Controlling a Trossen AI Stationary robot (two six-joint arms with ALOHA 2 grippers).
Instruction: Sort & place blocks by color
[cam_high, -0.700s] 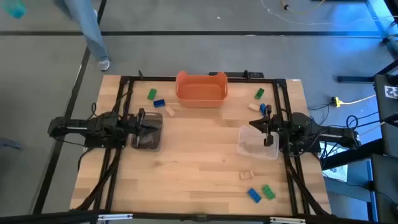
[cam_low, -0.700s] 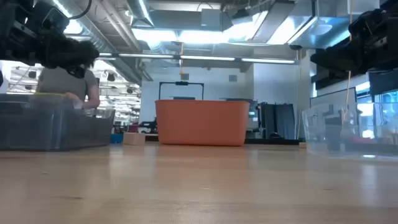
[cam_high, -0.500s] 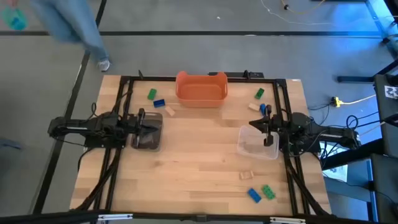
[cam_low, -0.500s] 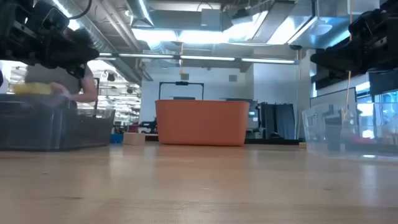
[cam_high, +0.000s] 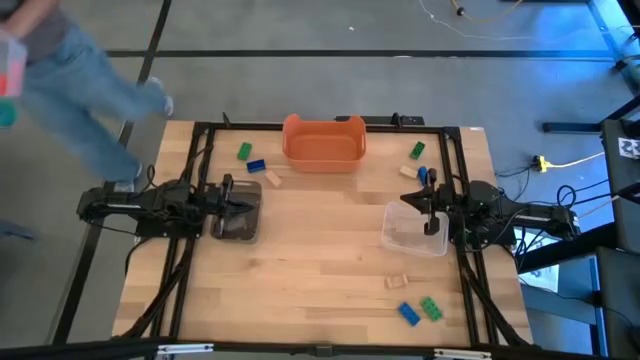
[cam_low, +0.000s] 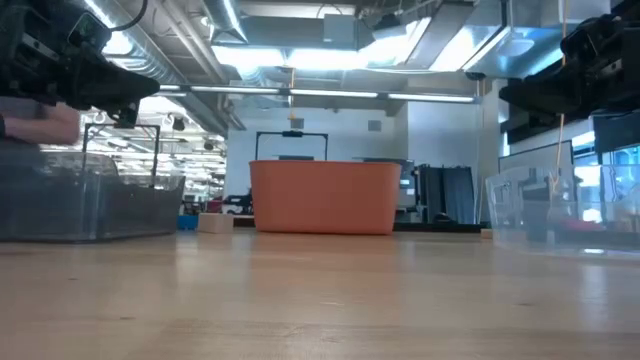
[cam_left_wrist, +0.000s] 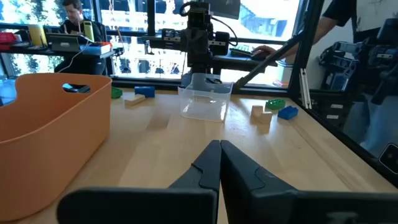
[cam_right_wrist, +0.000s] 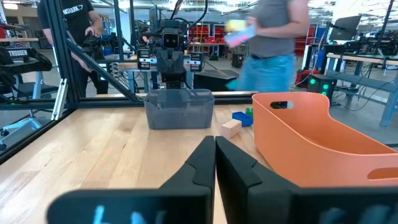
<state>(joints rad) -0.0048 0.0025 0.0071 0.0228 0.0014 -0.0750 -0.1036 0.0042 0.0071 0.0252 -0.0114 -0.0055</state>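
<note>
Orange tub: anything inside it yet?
The high view shows the orange tub with a bare floor, no blocks in it. The wrist views see its outer wall and only part of its inner walls, so the near inner corner stays hidden there.

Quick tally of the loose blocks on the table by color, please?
Green blocks: 3
Blue blocks: 3
Tan wood blocks: 3
Total: 9, all on the tabletop, none in a bin yet.
</note>
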